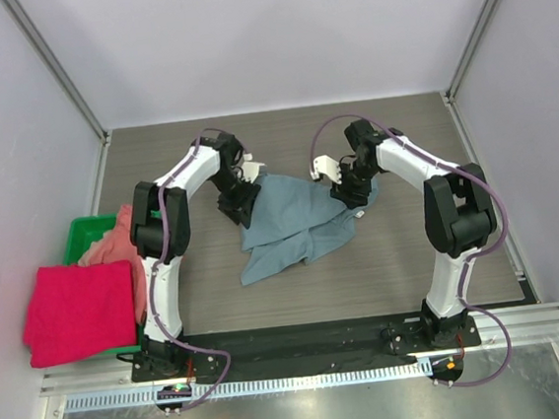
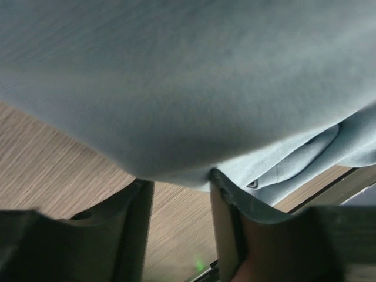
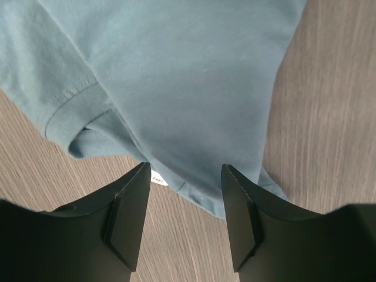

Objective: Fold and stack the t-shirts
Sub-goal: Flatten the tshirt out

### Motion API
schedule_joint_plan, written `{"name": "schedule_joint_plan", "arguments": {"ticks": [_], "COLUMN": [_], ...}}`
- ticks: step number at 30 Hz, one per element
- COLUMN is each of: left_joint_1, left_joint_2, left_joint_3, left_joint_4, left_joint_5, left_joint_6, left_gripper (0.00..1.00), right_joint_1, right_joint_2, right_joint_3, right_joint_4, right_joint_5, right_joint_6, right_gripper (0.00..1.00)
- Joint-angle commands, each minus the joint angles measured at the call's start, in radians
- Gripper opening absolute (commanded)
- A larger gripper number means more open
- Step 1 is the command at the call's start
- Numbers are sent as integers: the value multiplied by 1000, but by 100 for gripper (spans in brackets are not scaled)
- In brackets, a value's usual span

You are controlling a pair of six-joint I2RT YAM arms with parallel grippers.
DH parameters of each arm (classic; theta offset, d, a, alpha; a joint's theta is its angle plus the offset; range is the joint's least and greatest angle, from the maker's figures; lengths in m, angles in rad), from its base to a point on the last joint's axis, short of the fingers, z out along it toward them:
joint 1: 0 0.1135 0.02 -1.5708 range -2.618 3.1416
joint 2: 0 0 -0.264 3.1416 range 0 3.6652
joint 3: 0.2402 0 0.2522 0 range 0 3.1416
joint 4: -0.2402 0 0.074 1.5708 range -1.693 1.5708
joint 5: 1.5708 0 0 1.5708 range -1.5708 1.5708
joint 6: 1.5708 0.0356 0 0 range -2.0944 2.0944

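Top external: blue shirt (image 1: 291, 230) lies betw. L gripper (image 1: 239, 211) & R gripper (image 1: 351, 198); both spread, cloth at tips.

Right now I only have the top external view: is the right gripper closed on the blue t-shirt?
Observer: No. The right wrist view shows the right gripper open, with the hem of the blue t-shirt lying on the table between its fingertips.
Operator: And the left?
Observer: The left gripper has its fingers apart too; cloth drapes over their tips, with bare table in the gap.
Operator: Any label?
Observer: A small white tag peeks from the hem by one right fingertip.
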Motion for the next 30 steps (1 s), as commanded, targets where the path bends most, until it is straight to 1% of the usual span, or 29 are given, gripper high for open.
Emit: {"name": "schedule_joint_plan", "arguments": {"ticks": [1, 2, 4, 5, 6, 7, 9, 10, 11, 12, 13, 16, 18, 21, 25, 27, 30], "left_joint_1": [2, 0, 0, 0, 0, 0, 0, 0, 0, 0, 0, 0, 2, 2, 2, 2, 2], "left_joint_2": [17, 20, 29, 35, 35, 34, 28, 25, 17, 12, 8, -32, -79, -132, -250, -297, -391], "left_joint_3": [40, 42, 57, 62, 68, 71, 86, 92, 100, 105, 111, 148, 198, 285, 370, 382, 378], "left_joint_4": [-39, -39, -39, -44, -44, -41, -45, -45, -47, -47, -50, -65, -74, -81, -81, -74, -70], "left_joint_5": [36, 36, 38, 38, 38, 38, 29, 24, 17, 4, 0, -25, -40, -83, -141, -171, -186], "left_joint_6": [-5, -7, -10, -11, -14, -16, -10, -10, -5, -4, 3, 19, 33, 50, 70, 69, 64], "left_gripper": [42, 32, 21, 4, 0, 0, 0, 0, 0, 0, 0, 0, 0, 0, 0, 0, 0], "right_joint_1": [-3, -4, -9, -9, -10, -15, -19, -19, -19, -19, -21, -21, -21, -21, -15, -3, 20], "right_joint_2": [14, 18, 37, 41, 44, 40, 38, 32, 29, 20, 12, -38, -92, -178, -281, -325, -403], "right_joint_3": [-13, -11, -7, -11, -18, -25, -34, -37, -50, -57, -64, -68, -50, 4, 97, 146, 186], "right_joint_4": [-10, -5, 1, 7, 25, 73, 90, 107, 133, 162, 205, 271, 308, 326, 329, 326, 294], "right_joint_5": [33, 36, 53, 55, 65, 76, 76, 84, 91, 98, 102, 121, 142, 156, 159, 173, 193], "right_joint_6": [-59, -56, -58, -58, -36, -28, -33, -22, -4, 13, 40, 80, 108, 171, 261, 306, 315], "right_gripper": [57, 57, 57, 57, 56, 54, 53, 48, 42, 35, 26, 6, 2, 1, 1, 1, 1]}}
